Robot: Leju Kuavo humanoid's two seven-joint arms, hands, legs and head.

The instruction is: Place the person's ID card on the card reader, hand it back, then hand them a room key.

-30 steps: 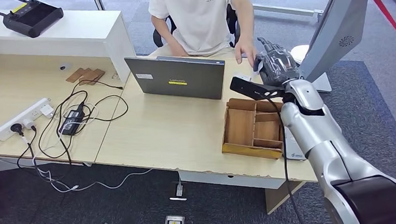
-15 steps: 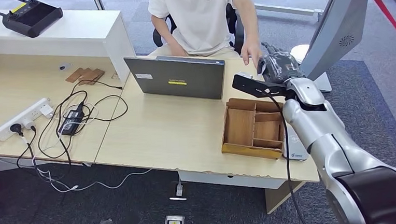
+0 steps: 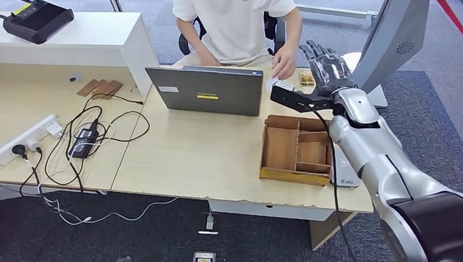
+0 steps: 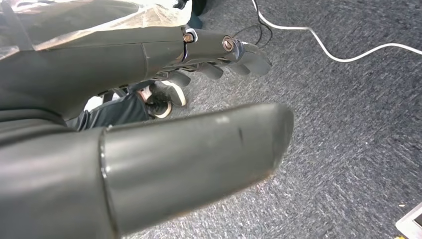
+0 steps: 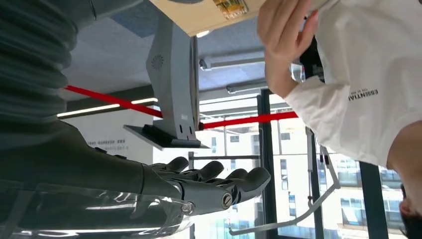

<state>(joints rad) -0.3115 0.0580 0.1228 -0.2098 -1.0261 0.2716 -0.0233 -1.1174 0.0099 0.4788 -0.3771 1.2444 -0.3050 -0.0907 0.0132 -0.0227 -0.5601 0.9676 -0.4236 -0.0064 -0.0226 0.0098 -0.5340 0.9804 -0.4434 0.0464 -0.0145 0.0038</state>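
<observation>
The right hand [image 3: 325, 64] is now up in the upper right of the head view, with its fingers spread wide and nothing in them. A moment ago it was lower and curled, close to the person's hand [image 3: 283, 62]. Now the person's hand has pulled back toward their body and holds a small white card [image 3: 273, 83]. I think this is the ID card or the room key, just handed over, but I cannot tell which one.

A second small card [image 3: 306, 77], tan with a pattern, lies on the surface [image 3: 218, 156] just in front of the right hand, near the top middle of the frame. It is flat and thin.

The card reader [image 3: 345, 175] looks like the small white box at the right edge of the surface, beside the wooden tray [image 3: 294, 148].

The left hand [image 4: 149, 124] hangs low over the grey carpet. Its fingers are apart and it holds nothing.

If that was the ID card, the key comes next.
</observation>
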